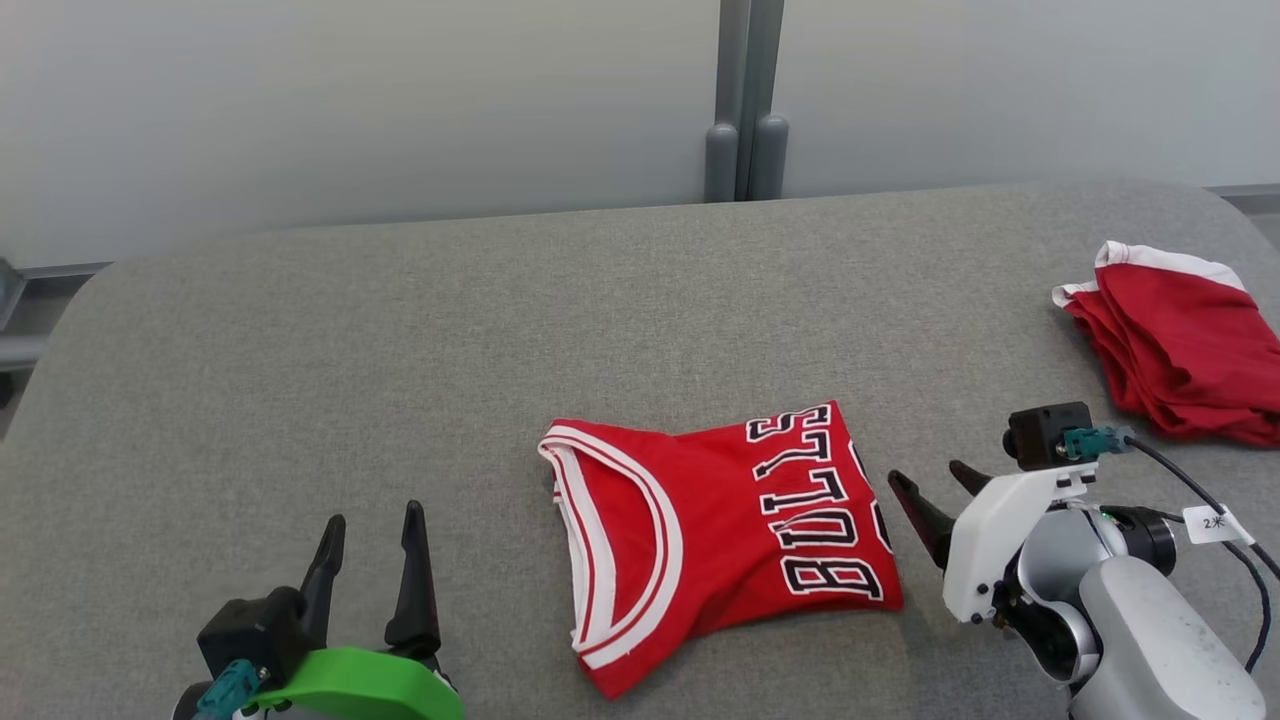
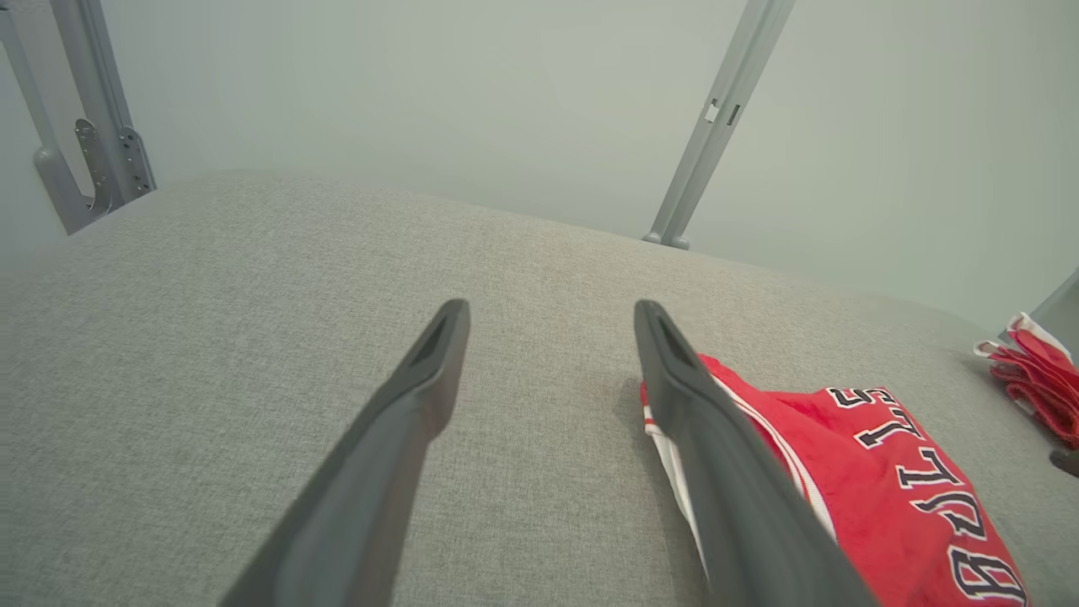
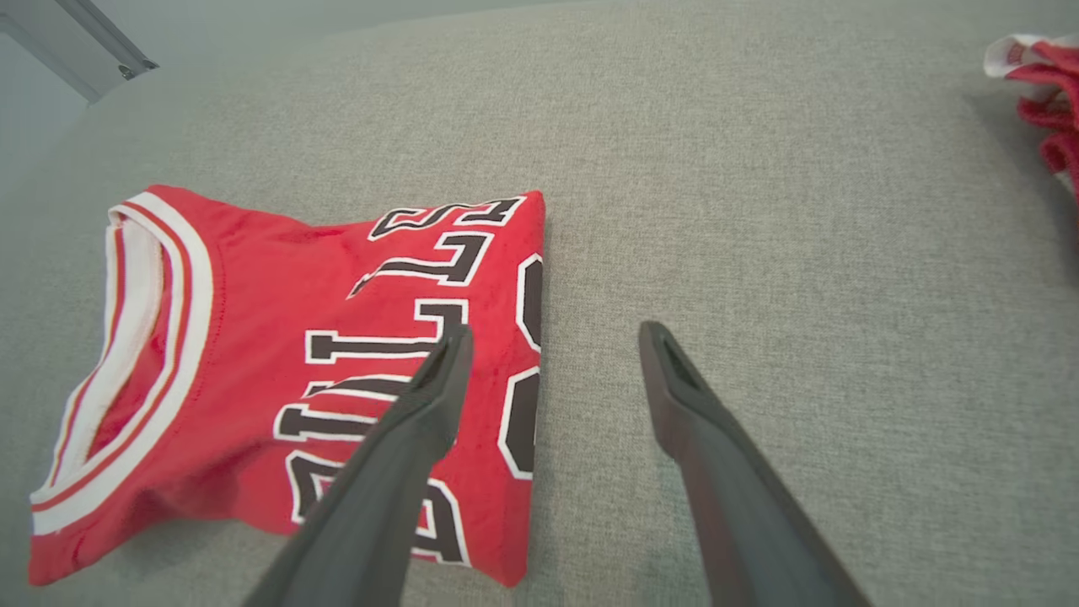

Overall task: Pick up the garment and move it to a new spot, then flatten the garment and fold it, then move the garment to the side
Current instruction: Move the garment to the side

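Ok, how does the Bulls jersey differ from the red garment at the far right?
The Bulls jersey lies folded flat at the centre; the red garment sits in a looser, layered heap at the far right. The jersey shows black lettering and a striped neckline; the red garment shows none. Both are red with white trim.

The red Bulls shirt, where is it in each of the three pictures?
Head view: the shirt lies low in the middle.
Left wrist view: it is in the lower right corner.
Right wrist view: it takes up most of the left half.
Shared landmark: the pile of red clothes sits at the right edge in all three.
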